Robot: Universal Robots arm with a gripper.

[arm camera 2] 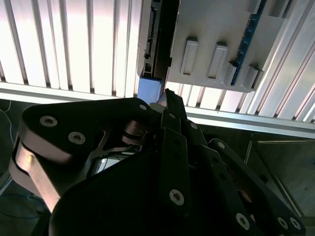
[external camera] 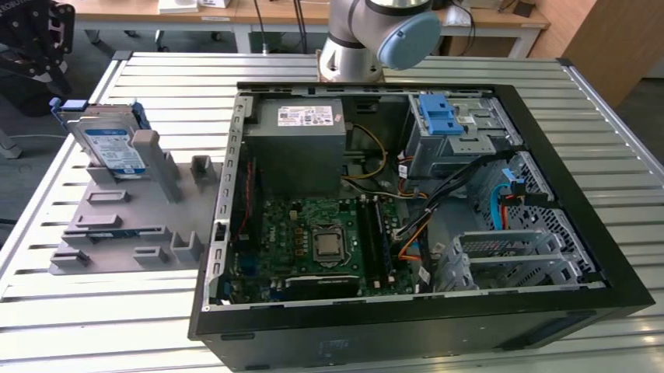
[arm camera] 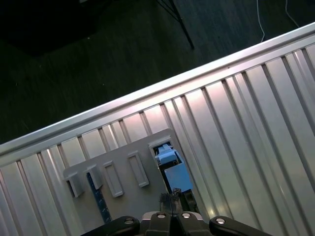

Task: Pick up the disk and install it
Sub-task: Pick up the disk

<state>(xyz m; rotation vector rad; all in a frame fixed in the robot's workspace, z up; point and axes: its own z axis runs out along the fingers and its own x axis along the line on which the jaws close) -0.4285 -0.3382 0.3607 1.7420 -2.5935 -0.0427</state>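
Right now my pincer [arm camera 2: 166, 105] is hanging clear of the disk [external camera: 104, 144] and is gripping nothing. It is standing closed.

Seen from the exterior view, the disk is standing on edge in a slot at the far end of the grey holder [external camera: 135, 225], leaning slightly, with its white-and-blue label showing and its blue carrier frame [external camera: 73, 105] sticking up along its upper edge. The holder is lying on the slatted metal bench [external camera: 62, 311], to the exterior view's left of the open computer case [external camera: 581, 311] and just beside it. Inside the case, the metal drive cage [external camera: 456, 132] with its blue latch is sitting at the far side, next to the grey power-supply box [external camera: 301, 132], with the green motherboard [external camera: 311, 241] lying below them.

In both wrist views I am looking over my pincer towards the end of the holder, where the blue frame is poking out near the bench's edge. My pincer is lining up close to that blue end in the second wrist view, though I cannot tell if it is touching.
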